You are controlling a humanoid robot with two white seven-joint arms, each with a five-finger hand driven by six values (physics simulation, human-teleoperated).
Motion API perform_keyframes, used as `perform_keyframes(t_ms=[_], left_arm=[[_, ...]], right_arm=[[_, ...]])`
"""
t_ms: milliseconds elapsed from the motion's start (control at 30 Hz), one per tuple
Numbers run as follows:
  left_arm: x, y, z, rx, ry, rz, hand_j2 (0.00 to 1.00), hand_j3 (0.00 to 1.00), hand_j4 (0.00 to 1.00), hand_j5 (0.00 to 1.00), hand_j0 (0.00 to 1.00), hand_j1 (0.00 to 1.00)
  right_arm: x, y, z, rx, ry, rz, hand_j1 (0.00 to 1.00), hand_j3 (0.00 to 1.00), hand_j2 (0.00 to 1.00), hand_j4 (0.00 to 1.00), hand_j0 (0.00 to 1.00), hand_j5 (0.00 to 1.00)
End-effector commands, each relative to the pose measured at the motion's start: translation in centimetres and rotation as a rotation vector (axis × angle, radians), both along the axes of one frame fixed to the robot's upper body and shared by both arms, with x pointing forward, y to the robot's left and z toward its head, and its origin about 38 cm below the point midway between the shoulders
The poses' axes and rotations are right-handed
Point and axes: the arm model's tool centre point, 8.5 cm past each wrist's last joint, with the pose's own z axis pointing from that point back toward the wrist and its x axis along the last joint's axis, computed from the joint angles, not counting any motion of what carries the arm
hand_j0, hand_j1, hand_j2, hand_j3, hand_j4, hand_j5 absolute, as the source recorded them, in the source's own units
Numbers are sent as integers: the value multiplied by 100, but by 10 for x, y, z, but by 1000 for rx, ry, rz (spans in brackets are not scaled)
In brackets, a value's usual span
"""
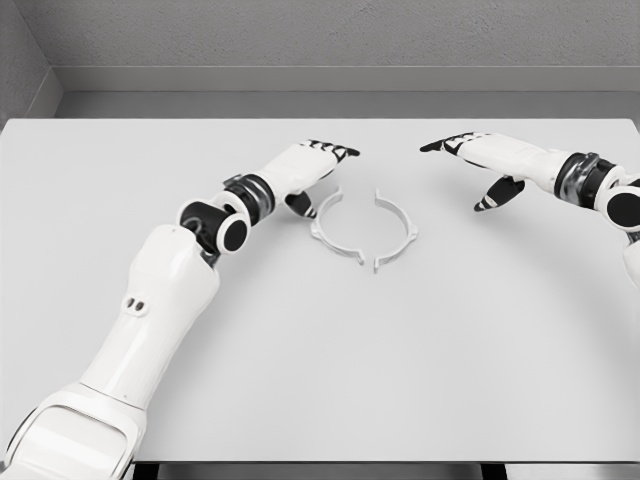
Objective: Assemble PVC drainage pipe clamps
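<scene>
Clamp halves: two white half-rings lie flat near the middle of the table (300, 380), facing each other so they almost make a circle; the left half (335, 235) and the right half (398, 232) stand apart, with a gap at the near ends and another at the far ends.
Near edge: only bare surface and the left upper arm, which comes in at the near-left corner.
Left hand (310, 170): hovers just beside the left half, on its outer far side; fingers (340, 150) stretched out and relaxed, thumb hanging down toward the ring, holding nothing.
Right hand (480, 160): further toward the right edge, near the right half but clear of it; fingers extended, thumb (497, 195) pointing down, holding nothing.
Far edge: nothing stands there but the grey wall.
Step in hand: by my reading, the approach; neither half is touched and the clamp is not yet joined.
Next move calls for: each hand coming down against the outer curve of its own half, then an even inward push so the end tabs meet squarely. An uneven push would likely spin a half and misalign the ends.
</scene>
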Motion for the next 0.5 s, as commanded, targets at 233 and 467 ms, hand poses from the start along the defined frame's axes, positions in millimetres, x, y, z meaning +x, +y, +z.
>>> perform_keyframes(t_ms=[233, 467], left_arm=[[-4, -9, 2, -14, -1, -29, 100, 100, 100, 100, 100, 100], [-6, -13, 3, -13, -5, -42, 100, 100, 100, 100, 100, 100]], right_arm=[[0, -5, 2, -1, -1, -8, 100, 100, 100, 100, 100, 100], [-1, -5, 1, -1, 0, -8, 100, 100, 100, 100, 100, 100]])
